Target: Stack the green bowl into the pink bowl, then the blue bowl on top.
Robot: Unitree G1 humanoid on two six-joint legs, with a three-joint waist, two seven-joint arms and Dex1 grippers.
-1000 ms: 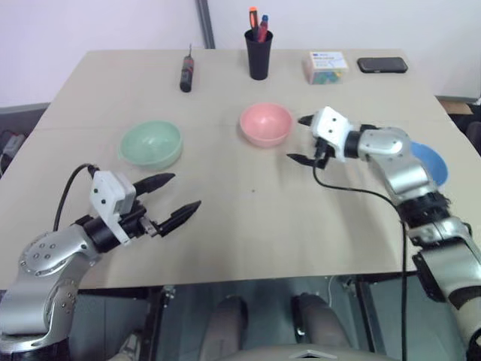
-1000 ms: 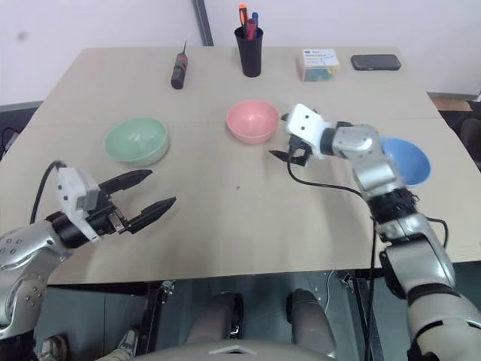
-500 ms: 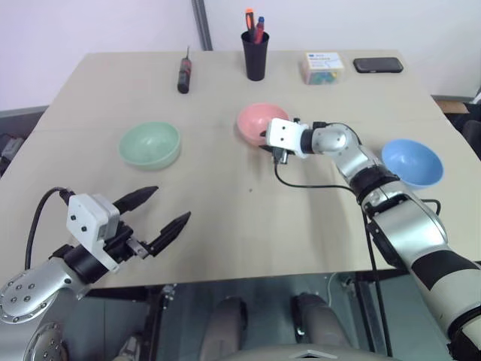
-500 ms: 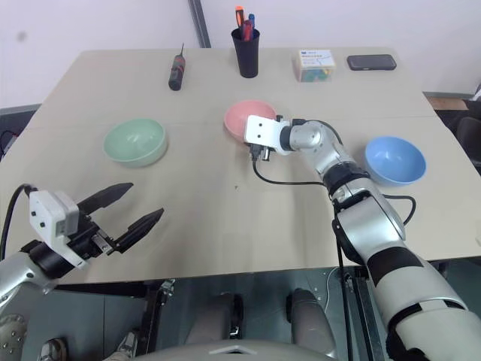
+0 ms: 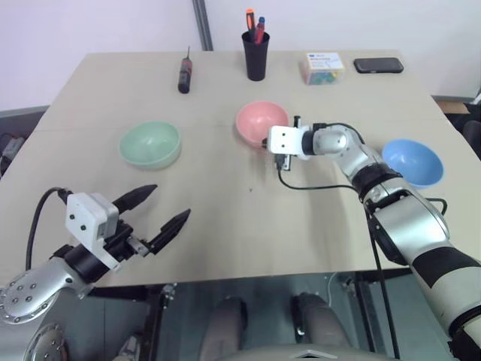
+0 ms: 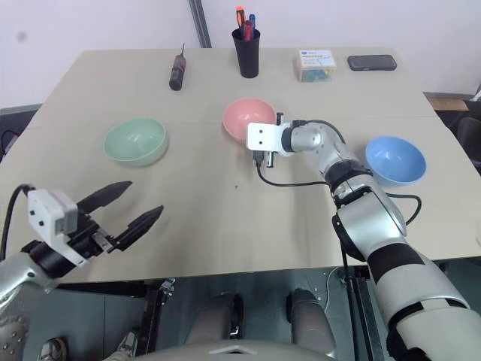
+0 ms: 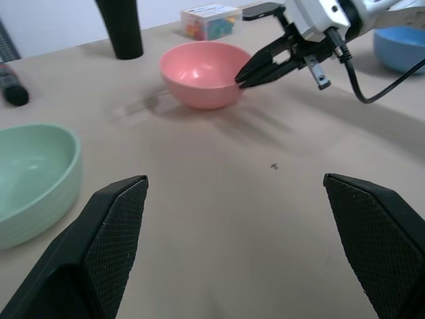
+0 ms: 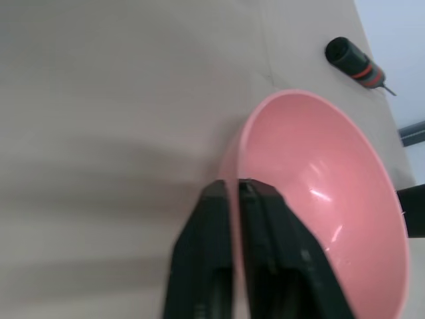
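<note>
Pink bowl (image 8: 319, 193) rim pinched by right hand (image 8: 240, 193), fingertips visible

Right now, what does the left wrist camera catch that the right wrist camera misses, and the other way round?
Left wrist view: the green bowl, the blue bowl, a box of colourful bits, and the right end effector from the side. Right wrist view: a close look at its fingers pinching a rim, one inside, one outside. Both: the pink bowl, a black tool and the table.
</note>
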